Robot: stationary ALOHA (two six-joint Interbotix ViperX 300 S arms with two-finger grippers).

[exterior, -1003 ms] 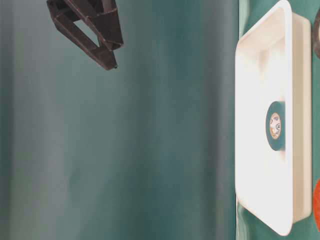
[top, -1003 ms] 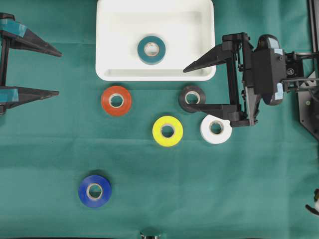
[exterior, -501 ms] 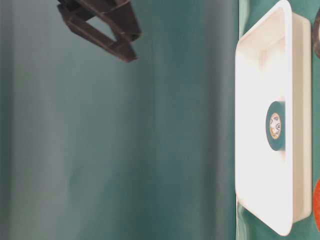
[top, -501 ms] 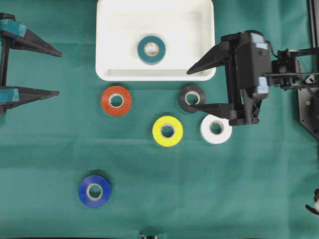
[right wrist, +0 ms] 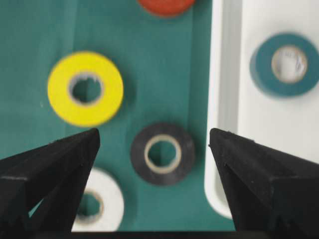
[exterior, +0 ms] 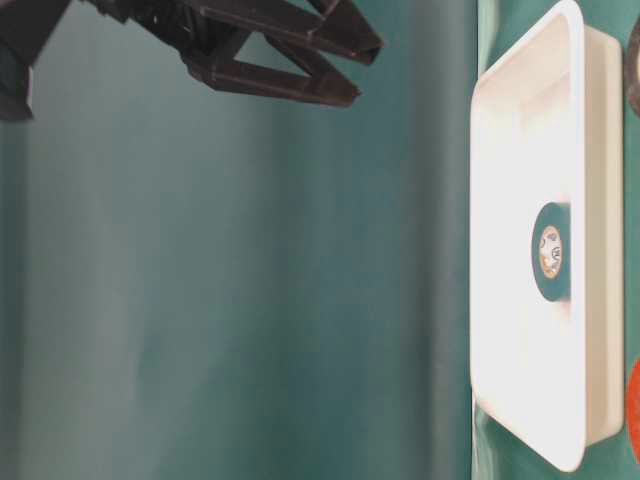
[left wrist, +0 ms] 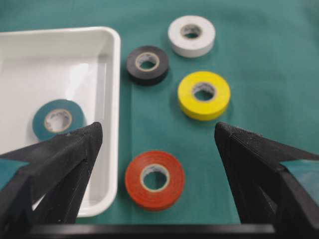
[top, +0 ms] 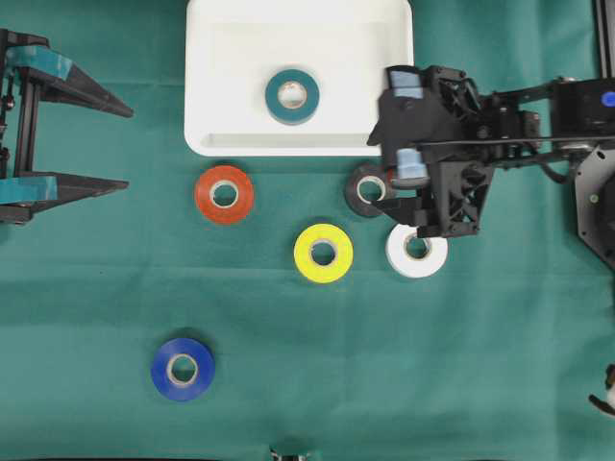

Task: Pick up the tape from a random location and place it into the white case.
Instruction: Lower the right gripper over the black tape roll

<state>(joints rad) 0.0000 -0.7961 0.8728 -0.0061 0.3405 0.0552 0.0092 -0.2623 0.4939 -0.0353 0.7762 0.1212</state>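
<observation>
A green cloth is spread over the whole bench. A dark metal frame is seen at the right edge of the overhead view. A small pale object, too small to identify, is found at the lower right edge.

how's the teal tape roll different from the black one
The teal tape roll lies inside the white case; the black tape roll lies on the green cloth just outside its rim. The teal one is in plain sight from overhead, while the black one is partly hidden there by the right gripper, whose jaws stand open to either side of it in the wrist view. Both lie flat with a pale core.
</observation>
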